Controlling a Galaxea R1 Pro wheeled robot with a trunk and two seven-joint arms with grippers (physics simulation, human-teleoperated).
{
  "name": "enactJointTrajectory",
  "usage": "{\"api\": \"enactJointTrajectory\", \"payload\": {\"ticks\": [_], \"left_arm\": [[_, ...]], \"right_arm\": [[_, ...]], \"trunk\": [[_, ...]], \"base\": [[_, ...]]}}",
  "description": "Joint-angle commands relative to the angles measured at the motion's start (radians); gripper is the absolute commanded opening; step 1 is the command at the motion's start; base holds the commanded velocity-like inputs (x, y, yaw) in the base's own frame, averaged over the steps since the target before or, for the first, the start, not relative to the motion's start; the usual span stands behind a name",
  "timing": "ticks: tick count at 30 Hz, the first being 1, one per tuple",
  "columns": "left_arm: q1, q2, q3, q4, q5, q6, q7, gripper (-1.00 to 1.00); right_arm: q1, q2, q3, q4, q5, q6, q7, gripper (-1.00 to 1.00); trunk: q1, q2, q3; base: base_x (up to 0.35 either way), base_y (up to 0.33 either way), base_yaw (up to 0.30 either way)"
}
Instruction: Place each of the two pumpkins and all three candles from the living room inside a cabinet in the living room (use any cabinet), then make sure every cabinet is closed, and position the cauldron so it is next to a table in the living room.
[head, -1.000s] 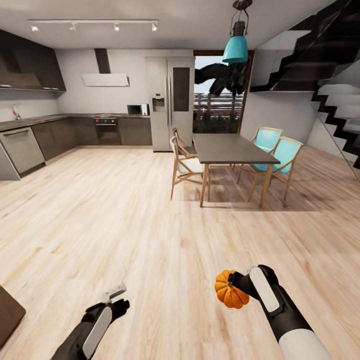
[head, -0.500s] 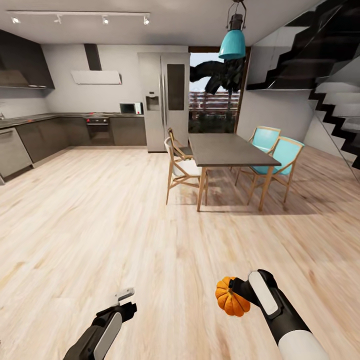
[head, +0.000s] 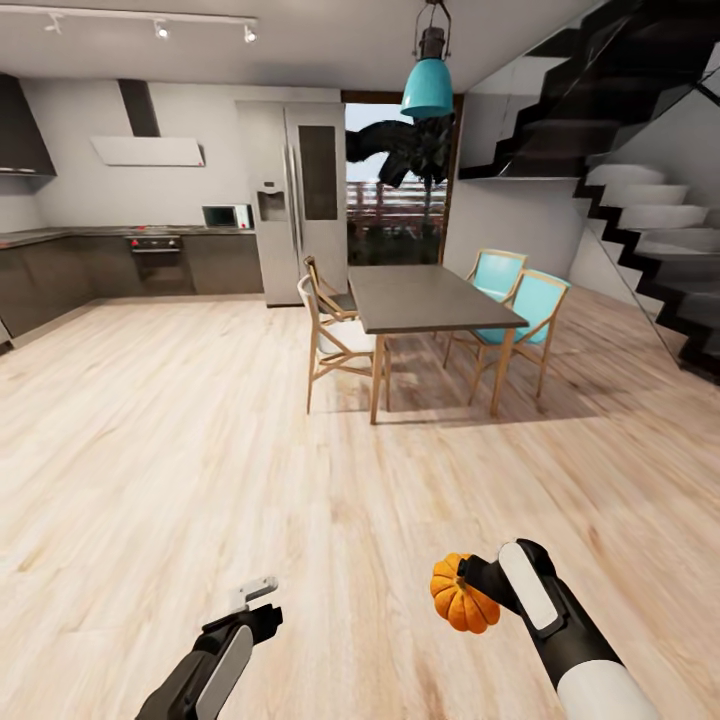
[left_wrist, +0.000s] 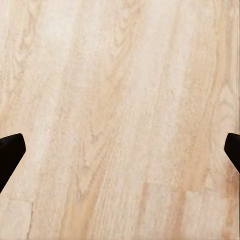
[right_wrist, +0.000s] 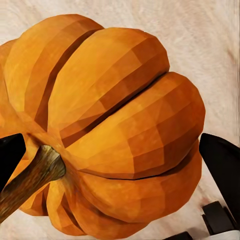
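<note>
Orange pumpkin (head: 463, 594) carried in the right gripper (head: 478, 583) across bare wood floor (head: 250, 450).

Right gripper's fingers are clamped on the pumpkin, which sits just ahead of the wrist with its ribs and dark stem (right_wrist: 30, 180) close against the fingers in the right wrist view. Left gripper (head: 255, 592) hangs beside it, jaws spread wide and holding nothing, with floorboards under them. Well ahead of both grippers stand a grey dining table (head: 425, 298), wooden and turquoise chairs (head: 520, 310), a fridge (head: 290, 200) and a staircase (head: 640, 220). The step in hand looks like ferrying this pumpkin to storage. The next move likely calls for turning the base until the low brown cabinet comes into sight, keeping the grip firm meanwhile.
</note>
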Motion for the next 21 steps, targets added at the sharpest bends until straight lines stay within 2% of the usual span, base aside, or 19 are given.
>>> {"api": "enactJointTrajectory", "payload": {"ticks": [1,21], "left_arm": [[0.0,0.001,-0.003,-0.002,0.011,0.002,0.01,1.0],[0.0,0.001,-0.005,-0.013,0.011,0.002,0.01,1.0]], "right_arm": [[-0.001,0.0,0.0,-0.001,-0.012,0.001,-0.01,-1.0],[-0.001,-0.001,-0.001,0.001,-0.013,0.001,-0.009,-1.0]], "trunk": [[0.0,-0.001,-0.001],[0.0,-0.001,-0.001]], "base": [[0.0,0.0,-0.277],[0.0,0.0,-0.281]]}}
